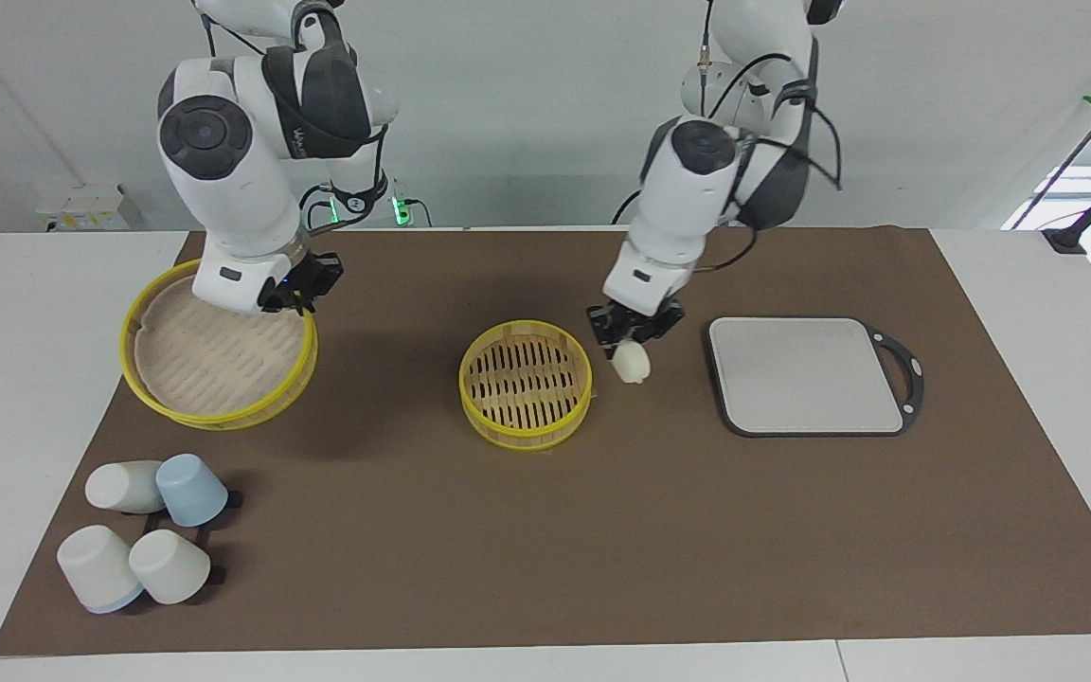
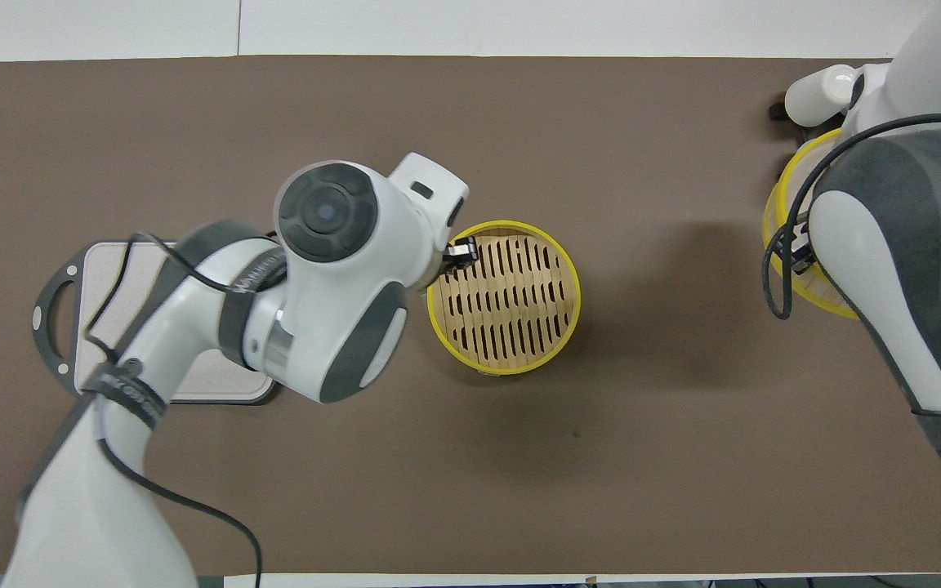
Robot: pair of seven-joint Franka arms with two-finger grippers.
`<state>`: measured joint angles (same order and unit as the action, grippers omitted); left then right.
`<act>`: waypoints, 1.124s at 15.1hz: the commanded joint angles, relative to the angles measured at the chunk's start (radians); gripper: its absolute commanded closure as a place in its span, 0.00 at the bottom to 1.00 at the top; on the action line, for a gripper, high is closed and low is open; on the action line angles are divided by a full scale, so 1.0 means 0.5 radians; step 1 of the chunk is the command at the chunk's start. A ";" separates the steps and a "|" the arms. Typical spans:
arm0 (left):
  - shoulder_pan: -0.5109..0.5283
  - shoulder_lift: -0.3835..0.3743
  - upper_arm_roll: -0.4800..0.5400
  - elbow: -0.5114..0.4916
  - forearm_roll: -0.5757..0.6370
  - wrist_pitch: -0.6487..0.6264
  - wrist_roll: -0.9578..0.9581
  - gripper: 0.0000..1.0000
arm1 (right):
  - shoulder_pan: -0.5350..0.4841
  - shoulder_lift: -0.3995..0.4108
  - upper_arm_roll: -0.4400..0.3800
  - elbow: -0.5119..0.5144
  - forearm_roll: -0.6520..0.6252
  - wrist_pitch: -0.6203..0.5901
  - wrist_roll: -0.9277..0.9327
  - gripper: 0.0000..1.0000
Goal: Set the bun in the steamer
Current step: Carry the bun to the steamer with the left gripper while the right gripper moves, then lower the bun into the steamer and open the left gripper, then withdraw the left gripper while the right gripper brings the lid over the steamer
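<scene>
While left gripper (image 1: pixel 632 333) grips bun (image 1: pixel 632 362) beside steamer (image 1: pixel 526 383) — lid (image 1: pixel 220 354) aloft.

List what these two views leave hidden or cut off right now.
- Bun: hidden in the overhead view by the left arm; seen only in the facing view.
- Lid: mostly covered overhead by the right arm.
- Cups: overhead, one shows; the rest are covered.
- Right gripper: finger contact hidden at the lid's rim.

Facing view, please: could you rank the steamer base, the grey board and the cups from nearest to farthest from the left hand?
From the left hand, holding the bun:
1. Steamer base, just beside it.
2. Grey board, toward the left arm's end.
3. Cups, at the right arm's end.
</scene>
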<state>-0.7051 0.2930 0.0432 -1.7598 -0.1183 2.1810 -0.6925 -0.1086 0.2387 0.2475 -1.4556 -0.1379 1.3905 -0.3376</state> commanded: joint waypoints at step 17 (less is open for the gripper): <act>0.348 -0.459 0.055 -0.110 0.117 -0.655 0.322 0.00 | 0.456 -0.054 0.054 -0.138 0.183 0.486 0.910 1.00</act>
<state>-0.6525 0.1811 0.0764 -1.7808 -0.0672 1.9730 -0.6666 0.0368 0.2308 0.2726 -1.4925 -0.0602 1.5678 -0.0364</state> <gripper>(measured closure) 0.000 0.916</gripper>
